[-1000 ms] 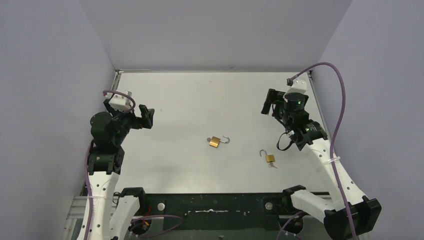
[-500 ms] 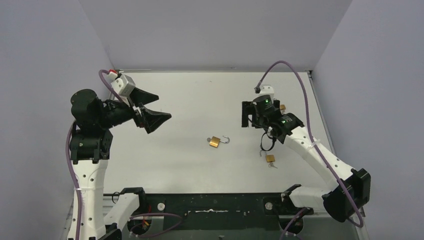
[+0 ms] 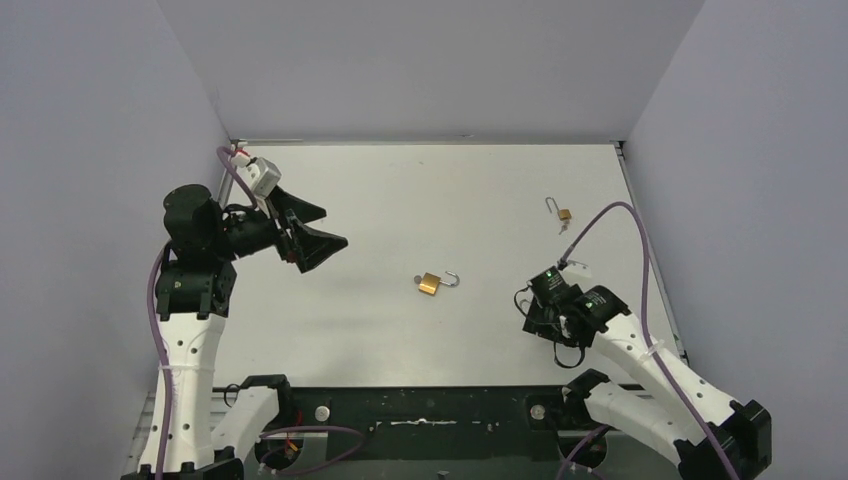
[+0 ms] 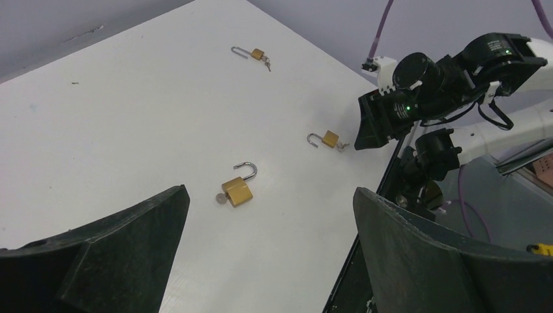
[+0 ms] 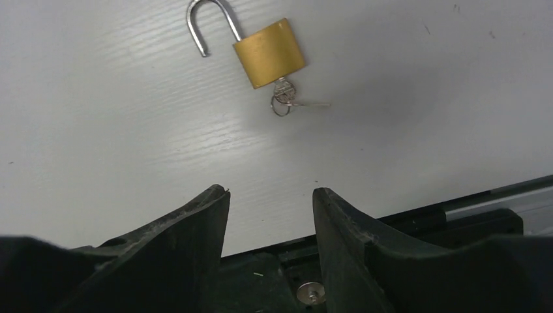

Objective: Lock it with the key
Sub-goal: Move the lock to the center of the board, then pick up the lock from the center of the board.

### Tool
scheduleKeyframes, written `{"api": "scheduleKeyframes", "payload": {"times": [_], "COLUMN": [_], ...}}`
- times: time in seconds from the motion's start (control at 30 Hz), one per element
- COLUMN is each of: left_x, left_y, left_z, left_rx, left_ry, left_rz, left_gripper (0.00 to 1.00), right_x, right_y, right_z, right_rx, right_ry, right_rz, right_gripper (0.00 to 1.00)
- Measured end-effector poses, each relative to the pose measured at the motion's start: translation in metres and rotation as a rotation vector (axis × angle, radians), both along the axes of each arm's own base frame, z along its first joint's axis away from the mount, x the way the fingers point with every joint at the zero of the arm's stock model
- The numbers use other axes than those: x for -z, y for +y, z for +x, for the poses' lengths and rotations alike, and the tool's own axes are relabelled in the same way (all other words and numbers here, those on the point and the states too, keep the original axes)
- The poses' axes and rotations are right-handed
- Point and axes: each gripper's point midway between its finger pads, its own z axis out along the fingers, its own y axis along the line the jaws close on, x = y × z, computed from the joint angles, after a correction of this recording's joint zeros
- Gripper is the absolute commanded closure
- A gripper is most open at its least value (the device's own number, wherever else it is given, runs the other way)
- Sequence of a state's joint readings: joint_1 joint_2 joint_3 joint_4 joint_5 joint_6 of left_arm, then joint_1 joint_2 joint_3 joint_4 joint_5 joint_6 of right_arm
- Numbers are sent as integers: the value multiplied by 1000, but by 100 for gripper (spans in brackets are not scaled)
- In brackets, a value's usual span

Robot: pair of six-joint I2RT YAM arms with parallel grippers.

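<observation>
White tabletop (image 5: 404, 78) spreads ahead of the right gripper (image 5: 270, 195), whose fingers stand part way apart with nothing between them. The left gripper (image 4: 270, 195) hangs spread wide and empty, well off to that side.

Just ahead of the right fingertips, and clear of them, the small brass padlock (image 5: 269, 53) lies flat on one face. It should handle as a stiff, dense little block with smooth, rather slippery sides, so the body is the place to pinch, across its narrow edges.

Its long axis runs away from the gripper, leaning slightly left. The open shackle (image 5: 233, 23) is at the far end and the keyway end is nearest.

The key (image 5: 306, 103) lies on its ring at that near end, blade pointing right. It looks seated in the keyway, though that is hard to tell. Thin and loose, it will likely swing when lifted.
</observation>
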State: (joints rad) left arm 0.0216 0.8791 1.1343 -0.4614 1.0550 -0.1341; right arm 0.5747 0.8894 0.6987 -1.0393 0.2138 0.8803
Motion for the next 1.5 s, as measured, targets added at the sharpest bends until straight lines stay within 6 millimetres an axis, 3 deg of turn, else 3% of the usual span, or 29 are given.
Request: {"api": "scheduleKeyframes", "payload": {"times": [0.17,0.33,0.57,0.7,0.83,0.9,1.0,1.07,1.13,1.2,1.27,1.43,1.5], "left_x": [10,6,1,7,9,9,8,6,5,4,5,10,16], "left_y": [1,1,2,4,5,5,6,8,10,13,17,27,30], "left_z": [15,10,6,15,20,19,20,22,25,29,33,42,45], "left_rx": [-10,-15,-32,-54,-69,-73,-90,-109,-130,-159,-191,-264,-283], "left_ry": [62,43,15,54,74,74,74,64,53,53,58,82,101], "left_rz": [-10,-9,-8,-12,-15,-16,-17,-18,-19,-21,-20,-24,-25], "left_gripper": [3,3,3,3,3,3,3,3,3,3,3,3,3], "right_x": [27,56,76,74,57,33,-13,-43,-55,-53,-38,16,29], "right_y": [-12,-20,-24,-26,-20,-7,34,79,113,141,161,191,201], "right_z": [-7,8,34,64,108,135,168,178,173,162,152,134,131], "right_rx": [133,226,252,252,188,102,-77,-241,-376,-498,-608,-851,-924], "right_ry": [80,161,176,158,90,10,-126,-223,-269,-269,-234,-97,-64], "right_rz": [-3,-11,-6,-11,-30,-34,-33,-13,9,26,17,-75,-98], "right_gripper": [53,52,52,46,28,17,4,2,2,2,2,2,2]}}
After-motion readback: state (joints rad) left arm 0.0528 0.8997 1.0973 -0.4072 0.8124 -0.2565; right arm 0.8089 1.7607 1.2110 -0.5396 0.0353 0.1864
